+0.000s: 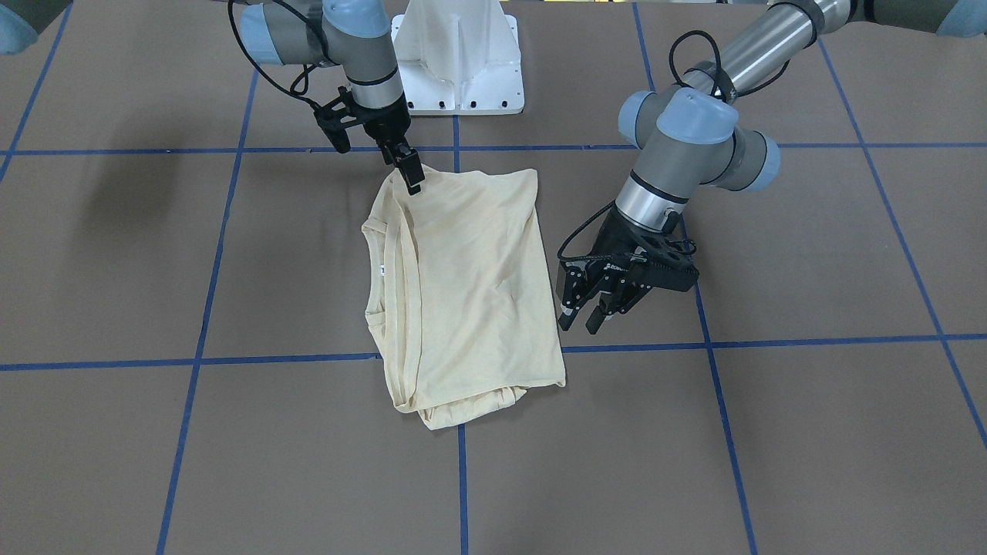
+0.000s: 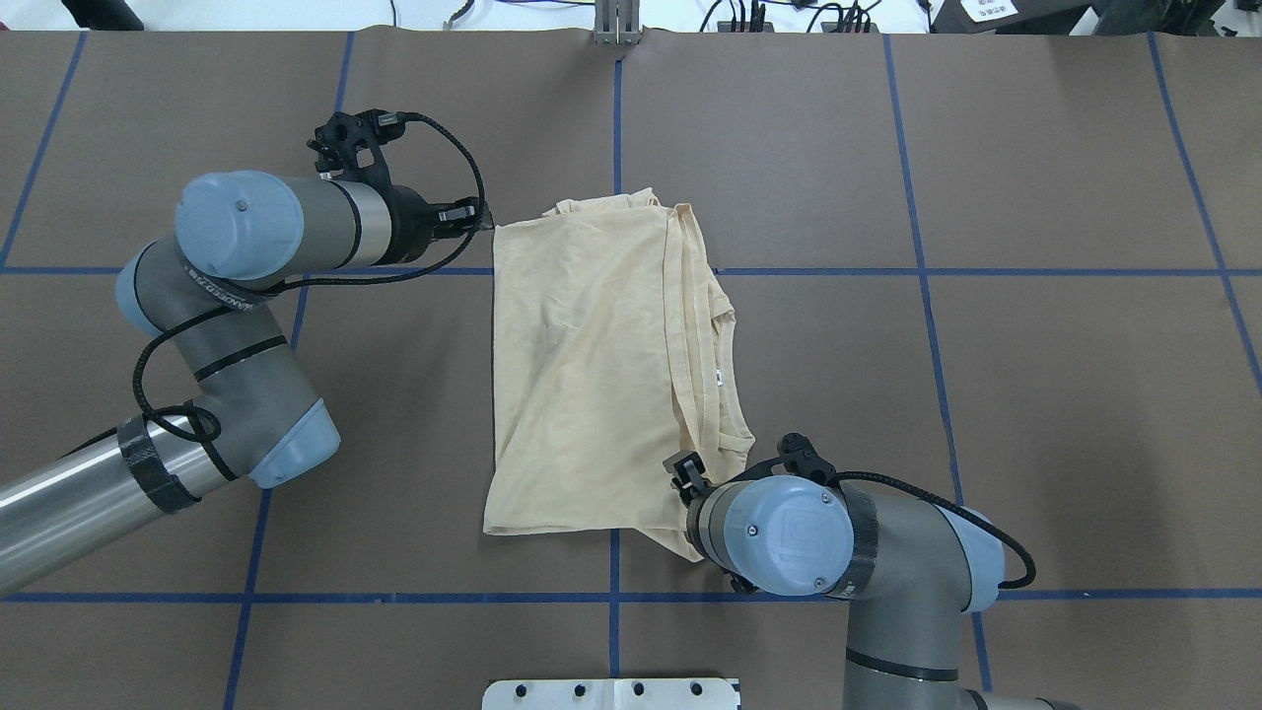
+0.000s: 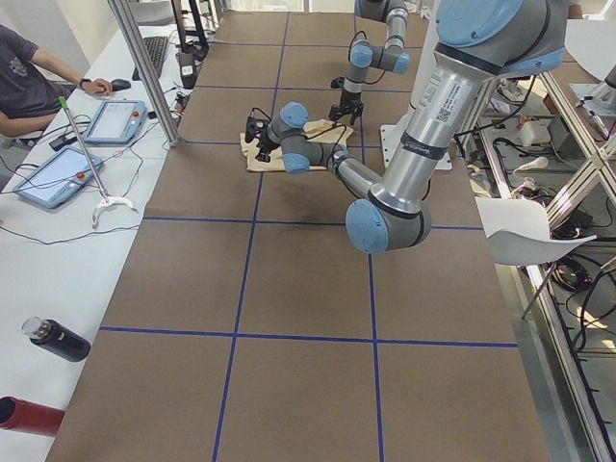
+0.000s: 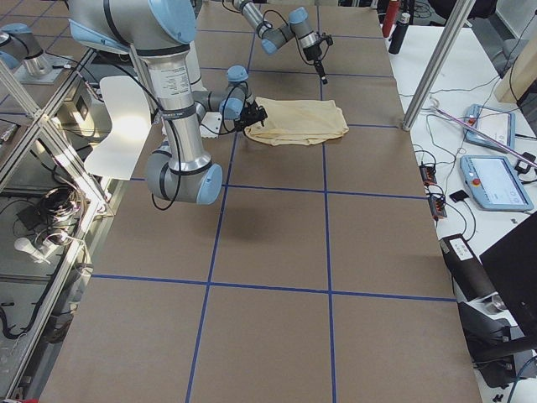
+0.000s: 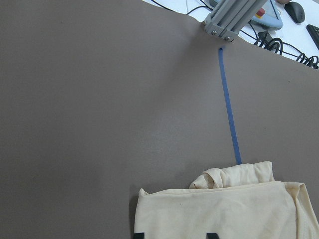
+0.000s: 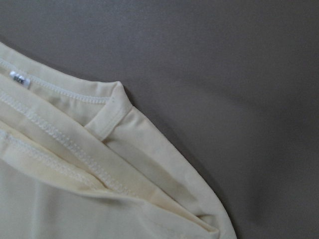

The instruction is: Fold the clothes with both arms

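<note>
The pale yellow thin-fabric T-shirt [image 1: 470, 285] lies folded in the middle of the brown table with blue tape lines [image 1: 771, 432]. The black left gripper [image 1: 580, 324] hovers just beside its edge, fingers spread, holding nothing. The black right gripper [image 1: 416, 186] touches the corner nearest the robot, fingers spread; it does not pinch fabric.

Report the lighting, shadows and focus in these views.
Front-facing view: even light, a soft dark shadow on the table at the view's left, no glare on the T-shirt. Right wrist view: slightly blurred, hem stitching and neck tag soft. Left wrist view: in focus, flat light.
</note>
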You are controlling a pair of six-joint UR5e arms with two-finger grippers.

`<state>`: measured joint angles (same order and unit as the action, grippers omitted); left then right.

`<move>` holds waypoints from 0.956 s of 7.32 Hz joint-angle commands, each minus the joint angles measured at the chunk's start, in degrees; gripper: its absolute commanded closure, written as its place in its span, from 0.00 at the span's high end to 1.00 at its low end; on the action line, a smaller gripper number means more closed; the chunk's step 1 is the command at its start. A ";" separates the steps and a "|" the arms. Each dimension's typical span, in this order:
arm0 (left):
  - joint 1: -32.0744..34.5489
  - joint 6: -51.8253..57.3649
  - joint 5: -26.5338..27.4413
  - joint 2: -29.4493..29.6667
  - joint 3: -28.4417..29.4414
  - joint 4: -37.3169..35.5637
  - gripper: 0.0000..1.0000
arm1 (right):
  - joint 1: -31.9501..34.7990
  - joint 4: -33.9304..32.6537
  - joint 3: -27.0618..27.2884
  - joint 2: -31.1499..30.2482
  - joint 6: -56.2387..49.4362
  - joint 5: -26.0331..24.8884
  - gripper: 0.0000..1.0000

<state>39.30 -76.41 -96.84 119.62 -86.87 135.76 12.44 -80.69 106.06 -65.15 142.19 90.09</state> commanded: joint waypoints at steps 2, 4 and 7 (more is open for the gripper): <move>-0.01 -0.06 0.07 0.00 -0.31 -0.59 0.51 | -0.31 -0.17 -0.07 -0.06 1.25 0.00 0.77; -0.01 -0.06 0.07 -0.09 -0.40 -0.59 0.51 | -0.31 -0.44 -0.07 -0.24 1.34 0.00 0.62; 0.07 -0.06 0.16 -0.09 -0.40 -0.59 0.51 | -0.05 -0.44 0.37 -0.06 4.15 0.00 0.00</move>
<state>39.33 -76.46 -96.69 119.54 -87.27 135.17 12.26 -81.12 106.20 -65.23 145.70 90.09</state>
